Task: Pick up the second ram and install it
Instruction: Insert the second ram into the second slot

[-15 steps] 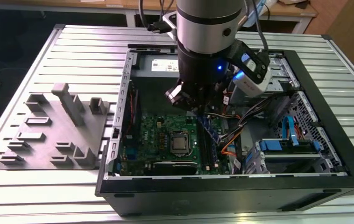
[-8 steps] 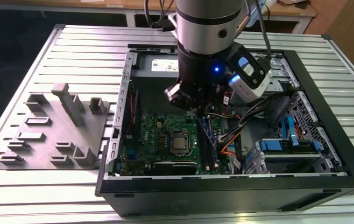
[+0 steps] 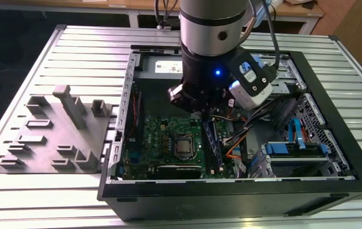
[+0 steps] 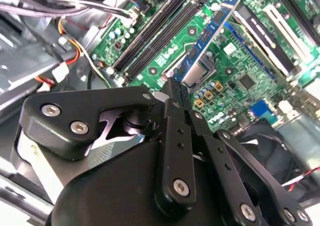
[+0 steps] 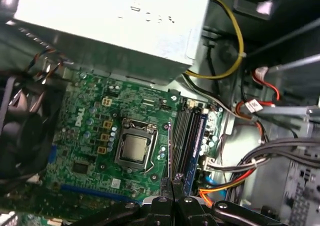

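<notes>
Now the gripper (image 3: pixel 201 114) hangs low inside the open computer case (image 3: pixel 232 200) in the exterior view, over the motherboard (image 3: pixel 162 138), with the case walls well apart from it on either side. In the second wrist view its fingers (image 4: pixel 172 113) pinch one end of the second ram (image 4: pixel 210 33), which stretches ahead of the fingertips, seemingly clear of the board. In the first wrist view the stick stands edge-on, just beside the black slots (image 5: pixel 184 136).
</notes>
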Available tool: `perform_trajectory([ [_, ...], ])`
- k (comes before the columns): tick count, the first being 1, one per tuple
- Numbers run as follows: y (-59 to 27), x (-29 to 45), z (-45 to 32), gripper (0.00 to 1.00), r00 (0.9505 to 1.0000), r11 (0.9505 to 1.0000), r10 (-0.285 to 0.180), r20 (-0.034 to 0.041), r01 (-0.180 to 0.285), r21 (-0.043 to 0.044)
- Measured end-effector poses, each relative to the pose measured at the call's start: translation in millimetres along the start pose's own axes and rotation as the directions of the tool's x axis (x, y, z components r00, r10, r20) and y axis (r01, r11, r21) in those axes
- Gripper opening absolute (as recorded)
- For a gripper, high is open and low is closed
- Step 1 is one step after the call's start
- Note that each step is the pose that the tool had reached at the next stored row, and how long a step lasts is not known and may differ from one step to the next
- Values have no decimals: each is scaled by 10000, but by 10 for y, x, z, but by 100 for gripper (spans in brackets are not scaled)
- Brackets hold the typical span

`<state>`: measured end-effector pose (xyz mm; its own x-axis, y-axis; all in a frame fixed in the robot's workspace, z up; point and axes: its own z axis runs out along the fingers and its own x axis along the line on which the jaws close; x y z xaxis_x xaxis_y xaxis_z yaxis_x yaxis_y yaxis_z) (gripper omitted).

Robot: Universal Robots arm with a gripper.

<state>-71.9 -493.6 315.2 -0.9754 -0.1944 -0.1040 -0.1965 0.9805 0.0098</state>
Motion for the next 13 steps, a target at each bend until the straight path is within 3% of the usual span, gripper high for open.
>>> perform_trajectory([
  [6, 0, 1, 11, 9, 9942, 9941, 1078, 17, -1078, 111],
  [12, 0, 2, 25, 9, 9771, 9769, 2126, 44, -2126, 220],
  [13, 0, 2, 25, 9, 9762, 9759, 2168, 45, -2169, 221],
])
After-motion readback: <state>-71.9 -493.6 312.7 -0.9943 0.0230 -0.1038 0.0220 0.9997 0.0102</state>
